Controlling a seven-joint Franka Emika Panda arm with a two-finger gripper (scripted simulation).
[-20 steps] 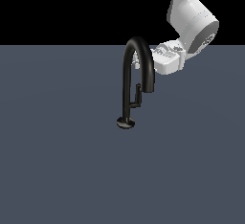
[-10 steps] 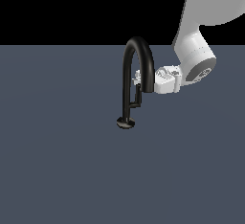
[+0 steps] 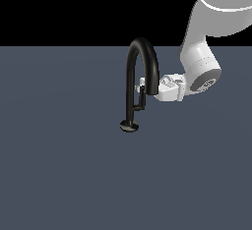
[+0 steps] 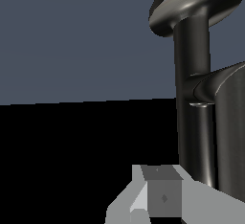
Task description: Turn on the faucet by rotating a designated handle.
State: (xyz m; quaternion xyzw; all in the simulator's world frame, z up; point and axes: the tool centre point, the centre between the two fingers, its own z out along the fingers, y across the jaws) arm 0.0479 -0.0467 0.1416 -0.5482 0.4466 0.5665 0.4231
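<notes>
While its jaw gap cannot be told, the gripper [image 3: 144, 87] sits against the handle [image 3: 140, 98] of the faucet [image 3: 134, 76], mid-bench.

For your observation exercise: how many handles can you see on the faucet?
1. The handle is a thin lever beside the faucet stem, under the spout's arch, close to the tool. Another behind the stem could be hidden.

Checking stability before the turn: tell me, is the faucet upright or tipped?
Upright: the faucet stem rises straight from its disc base on the floor.
</notes>
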